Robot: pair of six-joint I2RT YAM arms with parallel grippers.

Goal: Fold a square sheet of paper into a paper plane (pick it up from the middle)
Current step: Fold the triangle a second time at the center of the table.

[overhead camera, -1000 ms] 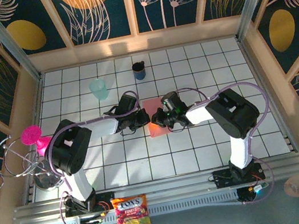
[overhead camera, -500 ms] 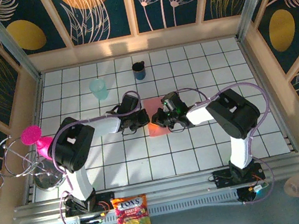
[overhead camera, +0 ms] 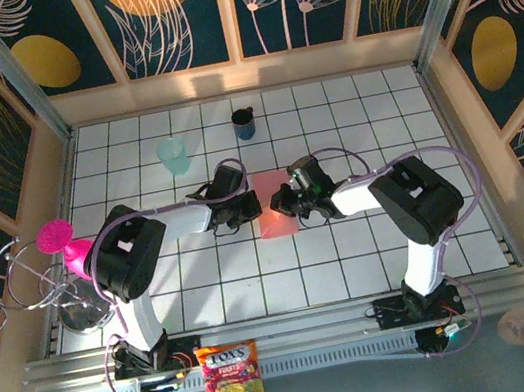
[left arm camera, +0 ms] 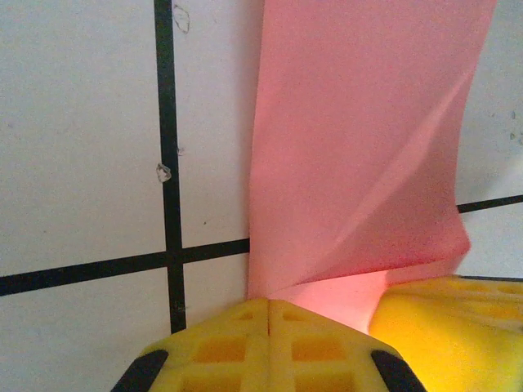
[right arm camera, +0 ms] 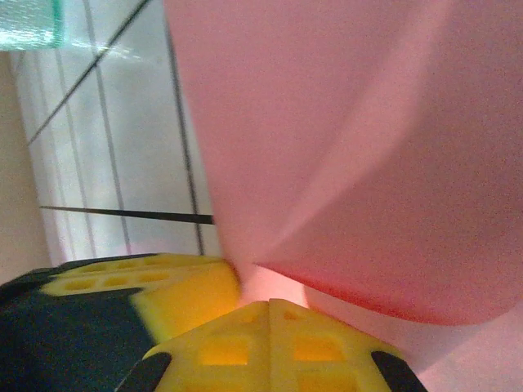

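Pinching the paper (overhead camera: 278, 226) at its middle, both grippers are closed. The L gripper (left arm camera: 270, 314) has its fingers shut tight with the pink sheet rising straight off the tips, and the R gripper (right arm camera: 270, 317) looks the same, so we judge each is nipping it. The tips sit just beside each other. The paper lies mid-table (overhead camera: 371, 238), bowed up between the arms, with a soft diagonal ridge in the L wrist view.

Risks as we see them:
- With the tips so close, any pull apart or twist could tear the sheet or crease it off-line.
- It's thin stock and the bite is small, so it may slip out of one grip and sag.
- The bow may set as a crooked fold if pressed flat now.

Vs 1 s ago:
- The R gripper has moved away from us and a bit right, and its elbow has swung right too.
- The L gripper has edged right, toward the sheet.
- More pink shows on the near side.
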